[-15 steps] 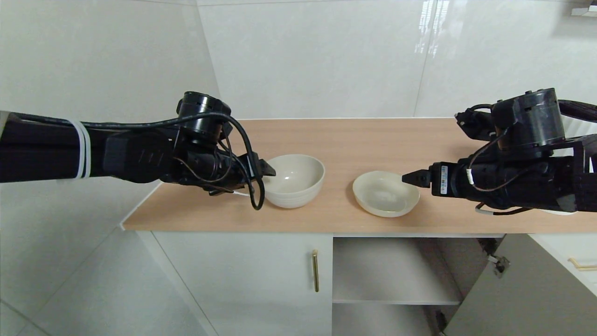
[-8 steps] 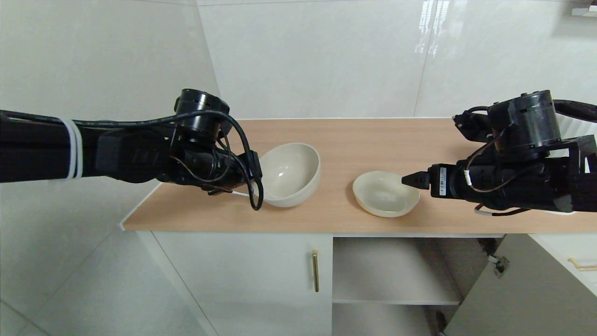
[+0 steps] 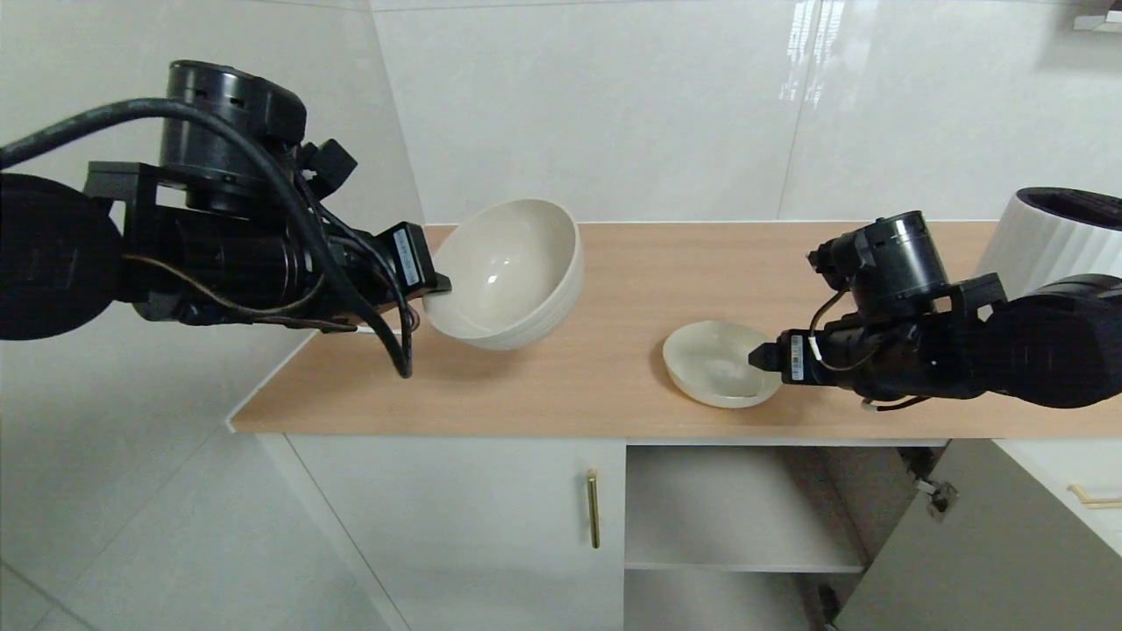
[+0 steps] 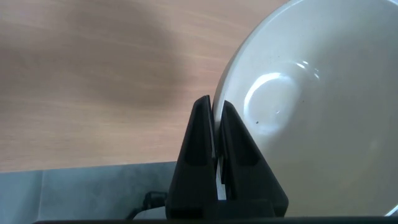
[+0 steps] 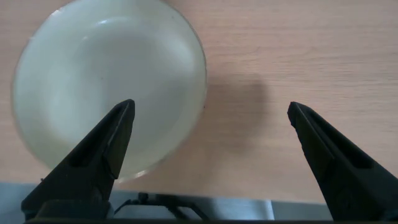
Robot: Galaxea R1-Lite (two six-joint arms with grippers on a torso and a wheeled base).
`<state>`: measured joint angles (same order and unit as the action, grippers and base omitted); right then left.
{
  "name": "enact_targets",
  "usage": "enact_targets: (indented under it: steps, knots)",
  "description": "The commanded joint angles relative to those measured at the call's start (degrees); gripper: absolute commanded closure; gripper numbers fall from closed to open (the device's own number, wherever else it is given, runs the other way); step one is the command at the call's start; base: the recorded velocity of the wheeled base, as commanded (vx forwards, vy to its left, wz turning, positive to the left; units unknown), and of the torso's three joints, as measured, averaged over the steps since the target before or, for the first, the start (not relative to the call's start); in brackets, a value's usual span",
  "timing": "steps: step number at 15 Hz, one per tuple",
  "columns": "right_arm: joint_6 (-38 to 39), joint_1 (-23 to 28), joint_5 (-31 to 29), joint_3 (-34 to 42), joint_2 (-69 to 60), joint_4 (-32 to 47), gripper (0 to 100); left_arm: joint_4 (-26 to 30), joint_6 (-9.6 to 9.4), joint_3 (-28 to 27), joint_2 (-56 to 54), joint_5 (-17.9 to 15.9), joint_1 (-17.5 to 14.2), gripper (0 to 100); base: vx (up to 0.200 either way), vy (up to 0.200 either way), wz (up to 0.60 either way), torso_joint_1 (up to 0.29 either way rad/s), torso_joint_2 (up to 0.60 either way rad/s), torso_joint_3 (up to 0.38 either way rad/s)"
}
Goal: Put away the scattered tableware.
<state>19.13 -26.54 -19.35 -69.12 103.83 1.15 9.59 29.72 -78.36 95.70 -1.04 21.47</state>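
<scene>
In the head view, the large bowl [image 3: 513, 267] hangs above the bench [image 3: 631, 263]. It is tilted so that its hollow faces partly toward the left arm, and its rim sits in the left pincer [image 3: 436, 287]. The shallow dish [image 3: 714, 364] lies flat on the bench, well apart from the bowl, with the right pincer [image 3: 758, 358] at its right edge. A white ribbed vessel [image 3: 1043, 232] stands behind the right arm. Below the bench, a cupboard door with a gold handle [image 3: 592, 508] is closed, and beside it an open compartment shows a shelf [image 3: 736, 517].

In the left wrist view, the left pincer [image 4: 214, 124] is nearly closed and clamps the bowl [image 4: 311, 112] by its rim, one finger on each side of the wall.

In the right wrist view, the right pincer [image 5: 209, 106] is spread wide and grips nothing. One finger hangs over the dish [image 5: 106, 87] and the other over bare bench [image 5: 298, 56], with the dish's rim between them.
</scene>
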Motion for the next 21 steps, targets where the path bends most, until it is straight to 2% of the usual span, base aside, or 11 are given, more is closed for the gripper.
enact_targets:
  steps: [1, 6, 7, 15, 18, 21]
  knots:
    - [1.62, 0.0, -0.08, -1.19, 2.7, -0.09, 0, -0.01, -0.01, 0.58, -2.27, -0.02, 0.77, 100, 0.0, 0.0, 0.0, 0.0, 0.0, 0.0]
    - [2.23, 0.52, -0.17, -2.07, 4.19, -0.44, 0, -0.01, -0.37, 1.72, -4.03, 0.07, 2.61, 100, 0.0, 0.0, 0.0, 0.0, 0.0, 0.0]
    - [2.41, 0.61, -0.17, -2.07, 4.19, -0.44, 100, -0.01, -0.37, 1.98, -4.2, 0.16, 3.49, 100, 0.0, 0.0, 0.0, 0.0, 0.0, 0.0]
    - [2.58, 0.61, 0.98, -1.81, 1.82, 0.52, 100, -0.89, -0.37, 4.01, -5.08, 0.07, 4.46, 100, 0.0, 0.0, 0.0, 0.0, 0.0, 0.0]
    - [3.11, -0.71, 7.48, -1.37, -6.01, 8.43, 100, -6.96, -0.45, 8.75, -6.49, 0.07, 5.51, 100, 0.0, 0.0, 0.0, 0.0, 0.0, 0.0]
    - [4.08, -0.97, 16.18, 1.01, -16.73, 18.81, 100, -9.15, -0.98, 13.59, -10.18, -0.19, 5.51, 100, 0.0, 0.0, 0.0, 0.0, 0.0, 0.0]
